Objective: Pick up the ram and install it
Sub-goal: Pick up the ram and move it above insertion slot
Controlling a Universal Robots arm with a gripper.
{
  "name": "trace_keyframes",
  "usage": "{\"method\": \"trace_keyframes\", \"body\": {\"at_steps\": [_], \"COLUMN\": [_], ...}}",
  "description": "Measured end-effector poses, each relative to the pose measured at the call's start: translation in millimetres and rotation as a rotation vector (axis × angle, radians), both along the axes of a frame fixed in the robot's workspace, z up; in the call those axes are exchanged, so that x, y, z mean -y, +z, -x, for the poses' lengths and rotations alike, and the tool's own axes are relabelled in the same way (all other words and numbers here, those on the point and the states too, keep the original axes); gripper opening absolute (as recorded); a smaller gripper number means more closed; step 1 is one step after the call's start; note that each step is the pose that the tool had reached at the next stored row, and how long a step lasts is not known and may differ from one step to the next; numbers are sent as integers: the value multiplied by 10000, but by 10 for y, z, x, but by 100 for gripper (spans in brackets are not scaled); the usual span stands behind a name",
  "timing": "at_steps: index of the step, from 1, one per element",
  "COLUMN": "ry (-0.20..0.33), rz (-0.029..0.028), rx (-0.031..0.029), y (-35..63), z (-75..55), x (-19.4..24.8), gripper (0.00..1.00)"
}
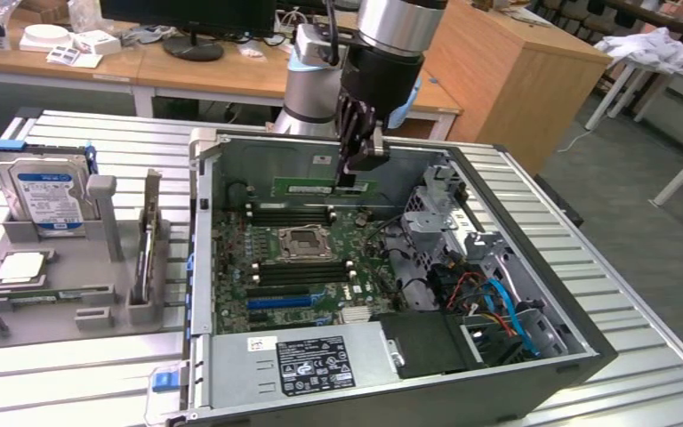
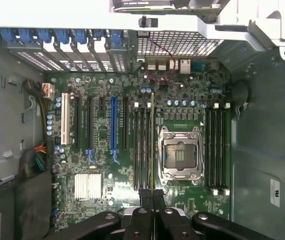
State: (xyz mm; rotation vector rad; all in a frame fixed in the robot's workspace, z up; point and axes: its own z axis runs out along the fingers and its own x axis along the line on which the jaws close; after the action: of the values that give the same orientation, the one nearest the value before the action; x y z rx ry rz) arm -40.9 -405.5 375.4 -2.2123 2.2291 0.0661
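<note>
Ram [image 1: 306, 187] sits clamped in your tool [image 1: 350, 182], just below it above the memory slots [image 1: 282, 213]; pickup done, seating looks undone.

free: open case top over gripper [image 1: 348, 182] and ram [image 1: 312, 187] | obstacles: drive cage [image 1: 439, 209] (cables [image 1: 484, 294] beside it), case wall [image 1: 203, 240] flanking
</note>
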Motion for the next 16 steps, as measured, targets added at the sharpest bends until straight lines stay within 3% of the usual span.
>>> {"method": "trace_keyframes", "body": {"at_steps": [16], "ry": [0], "rz": [0], "rx": [0], "y": [-171], "z": [0], "x": [0], "gripper": [12]}}
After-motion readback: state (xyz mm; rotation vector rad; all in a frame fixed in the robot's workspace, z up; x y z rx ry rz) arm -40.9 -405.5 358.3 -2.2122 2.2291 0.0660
